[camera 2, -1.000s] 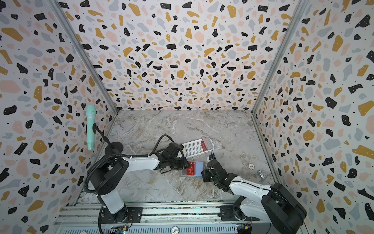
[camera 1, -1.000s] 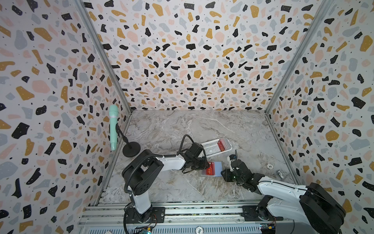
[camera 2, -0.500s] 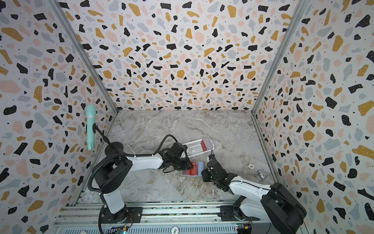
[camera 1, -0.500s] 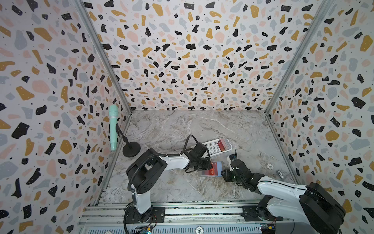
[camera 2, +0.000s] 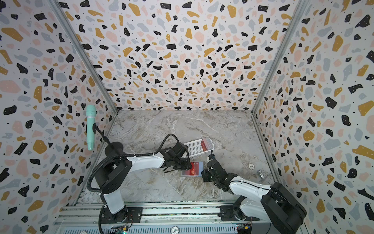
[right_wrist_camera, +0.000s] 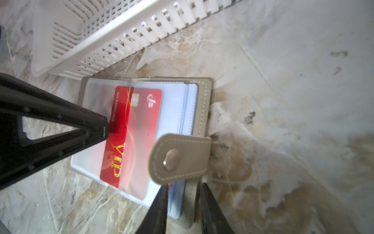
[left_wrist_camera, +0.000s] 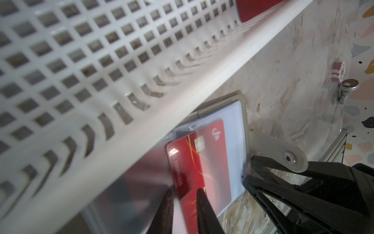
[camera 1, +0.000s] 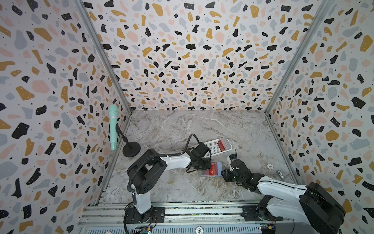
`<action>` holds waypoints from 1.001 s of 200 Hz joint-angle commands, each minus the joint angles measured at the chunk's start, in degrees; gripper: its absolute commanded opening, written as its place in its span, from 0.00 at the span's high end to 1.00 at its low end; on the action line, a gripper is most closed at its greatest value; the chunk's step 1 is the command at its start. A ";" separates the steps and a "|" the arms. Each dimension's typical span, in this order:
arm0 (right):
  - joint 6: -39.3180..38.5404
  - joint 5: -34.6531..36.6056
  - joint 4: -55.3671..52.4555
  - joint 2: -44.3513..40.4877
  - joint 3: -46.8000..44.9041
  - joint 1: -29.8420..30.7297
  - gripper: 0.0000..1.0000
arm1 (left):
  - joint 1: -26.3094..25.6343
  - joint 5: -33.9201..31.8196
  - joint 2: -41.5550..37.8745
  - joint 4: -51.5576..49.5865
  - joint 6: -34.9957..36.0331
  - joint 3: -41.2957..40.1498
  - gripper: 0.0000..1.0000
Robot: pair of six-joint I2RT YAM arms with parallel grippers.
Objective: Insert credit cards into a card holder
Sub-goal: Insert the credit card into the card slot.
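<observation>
- Marble-patterned tabletop (camera 1: pixel 172 129), boxed in by terrazzo-print walls (camera 1: pixel 182 60), fills both top views.
- At centre, the left gripper (right_wrist_camera: pixel 104 129) has its fingers pinched together on a long edge of a red credit card (right_wrist_camera: pixel 133 139) with gold "VIP" lettering.
- Opposite, the right gripper (right_wrist_camera: pixel 183 189) is clamped narrowly on the right-hand edge of the card holder (right_wrist_camera: pixel 202 105), beside its snap tab (right_wrist_camera: pixel 180 158), which sticks up from the edge.
- Between the two grippers the card holder lies open and flat. The credit card rests on its light blue inside, partly hazed under a clear sleeve (right_wrist_camera: pixel 174 105).
- Just beyond it, on the far side, sits a white perforated basket (camera 1: pixel 212 149) with more red cards (camera 1: pixel 223 144) at its right end.
- Farther out, a poker chip (camera 1: pixel 269 166) and a small metal piece (camera 1: pixel 279 173) lie well to the right, and a teal microphone (camera 1: pixel 113 125) stands by the left wall.
</observation>
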 commanded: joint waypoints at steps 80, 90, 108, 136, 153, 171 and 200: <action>-0.06 0.64 -4.28 0.50 -0.47 0.38 0.70 | -0.73 4.78 2.51 3.37 -2.44 -1.02 0.77; -0.06 0.58 -4.28 0.44 -0.51 0.38 0.70 | -0.78 5.29 2.54 3.98 -2.86 -0.93 0.77; -0.07 0.69 -4.25 0.44 -0.56 0.38 0.70 | -1.13 5.88 2.69 4.78 -3.45 -0.76 0.77; 0.20 0.65 -4.08 0.18 -0.65 0.41 0.70 | -1.50 6.12 2.98 5.22 -3.54 -0.77 0.77; 0.24 0.60 -4.10 0.03 -0.73 0.38 0.70 | -1.56 6.55 2.98 5.93 -3.74 -0.88 0.77; 0.37 0.66 -4.15 -0.32 -0.83 0.36 0.70 | -1.56 7.24 2.66 7.10 -4.15 -1.22 0.77; 0.47 1.08 -4.55 -2.20 -0.97 0.38 0.70 | -1.57 5.65 2.54 5.14 -3.53 -1.16 0.79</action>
